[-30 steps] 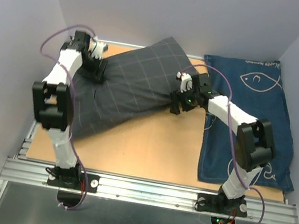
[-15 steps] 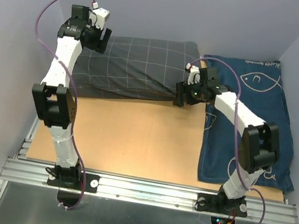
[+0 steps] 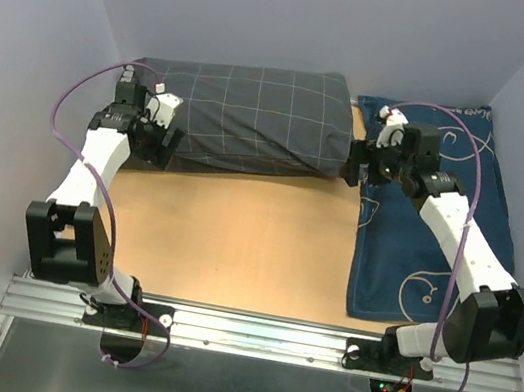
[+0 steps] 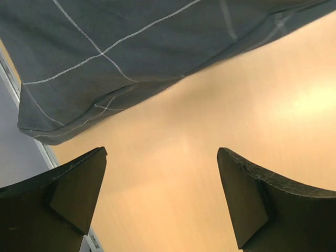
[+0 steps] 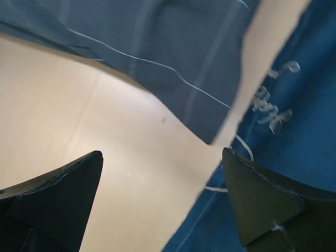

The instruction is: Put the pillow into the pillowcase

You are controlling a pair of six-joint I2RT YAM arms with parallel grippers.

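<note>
While both arms reach toward the far side of the table [image 3: 234, 242], the overhead view shows the pillowcase [image 3: 245, 117], dark grey with a thin light grid, lying plump and lengthwise along the far edge, from about 10 o'clock to 12 o'clock. The pillow itself cannot be seen in any view.

The left gripper [image 3: 157, 145] sits at about 9 o'clock, at the near left corner of the pillowcase. The right gripper [image 3: 354, 164] sits at about 1 o'clock, at the pillowcase's right end. A navy cloth [image 3: 437, 237] with white fish drawings covers the right side of the table, from 1 o'clock down to 4 o'clock.

From above, the spread of the jaws is hard to judge; the wrist views settle it. The left wrist view shows two dark fingers [image 4: 73, 194] set wide apart, with only bare wood between them and a corner of the pillowcase beyond, toward 11 o'clock, untouched. The right wrist view likewise shows fingers [image 5: 52, 199] spread wide and holding nothing. Beyond them, a corner of the pillowcase points down at 12 o'clock, and the navy cloth with white lettering fills the 3 o'clock side, a detail too small to read from above.
</note>
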